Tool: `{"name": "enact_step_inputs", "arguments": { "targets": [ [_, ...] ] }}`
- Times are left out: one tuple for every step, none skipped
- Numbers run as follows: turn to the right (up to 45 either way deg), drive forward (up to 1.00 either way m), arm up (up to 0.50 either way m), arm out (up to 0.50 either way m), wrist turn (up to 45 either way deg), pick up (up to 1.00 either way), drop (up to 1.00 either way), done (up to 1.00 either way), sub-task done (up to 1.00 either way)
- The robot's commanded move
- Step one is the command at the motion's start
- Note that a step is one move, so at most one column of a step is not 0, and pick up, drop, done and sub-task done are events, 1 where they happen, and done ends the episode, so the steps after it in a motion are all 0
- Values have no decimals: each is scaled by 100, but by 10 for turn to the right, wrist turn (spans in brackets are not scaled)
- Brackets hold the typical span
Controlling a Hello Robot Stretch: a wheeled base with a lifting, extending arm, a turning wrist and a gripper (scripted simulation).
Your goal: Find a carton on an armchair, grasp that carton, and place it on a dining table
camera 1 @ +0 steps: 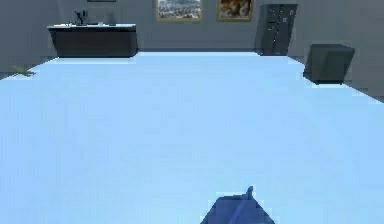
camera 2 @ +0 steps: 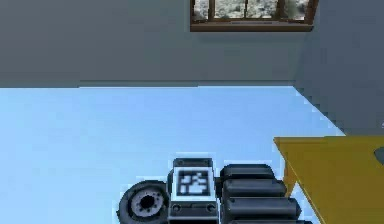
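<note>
Forward view: pale blue floor runs back to a grey wall. A dark low counter stands at the far left with small items on top that are too small to name. Two framed pictures hang on the wall right of it, and a dark tall cabinet stands further right. A dark boxy piece sits alone on the floor near the right edge, well apart from the cabinet; it may be an armchair, but the shape is too vague to be sure. I cannot tell where the carton is, or whether anything lies on that piece. A blue pointed shape pokes up at the bottom middle, and a small greenish thing sits at the left edge. Arm side view: a window is set high in the grey wall, and the corner of a yellow table shows at lower right. At the bottom edge sits a white marked square, with dark ribbed blocks just to its right. The rounded dark body to its left I take as the gripper (fingers not made out). I cannot tell how the jaws stand or whether they hold anything.
</note>
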Motion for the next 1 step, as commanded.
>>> {"name": "enact_step_inputs", "arguments": {
  "targets": [
    [-30,0,0,0,0,0,0,0,0]
  ]
}}
